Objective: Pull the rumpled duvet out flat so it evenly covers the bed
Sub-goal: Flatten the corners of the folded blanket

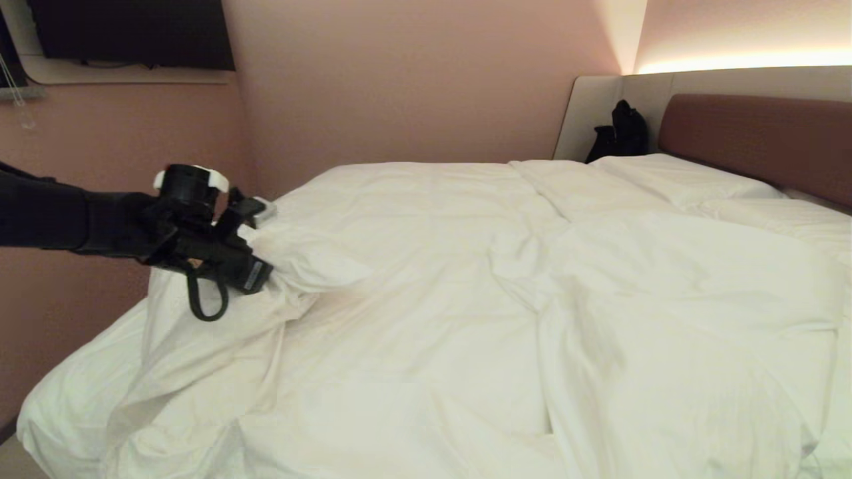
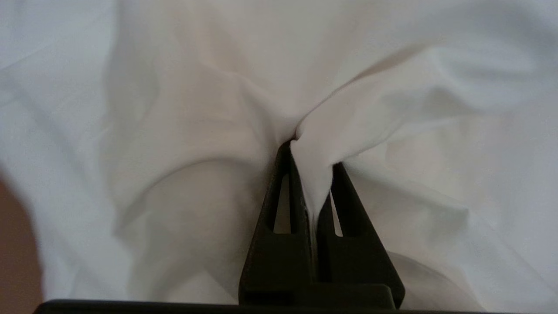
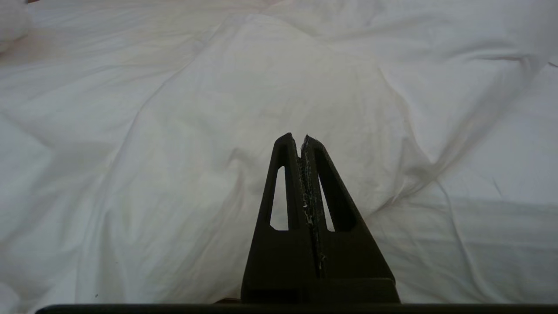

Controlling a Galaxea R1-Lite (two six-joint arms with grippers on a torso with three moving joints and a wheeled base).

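Left gripper (image 2: 314,174) jaws pinched a fold of the duvet (image 1: 426,266), lifted at the bed's (image 1: 759,136) foot-left corner, presumably to draw it flat; right gripper (image 3: 304,144) jaws were shut, empty, idle.

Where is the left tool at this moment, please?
In the head view the left tool is at the left, shut on a bunched fold of the duvet near the bed's left edge, beside the pink wall.
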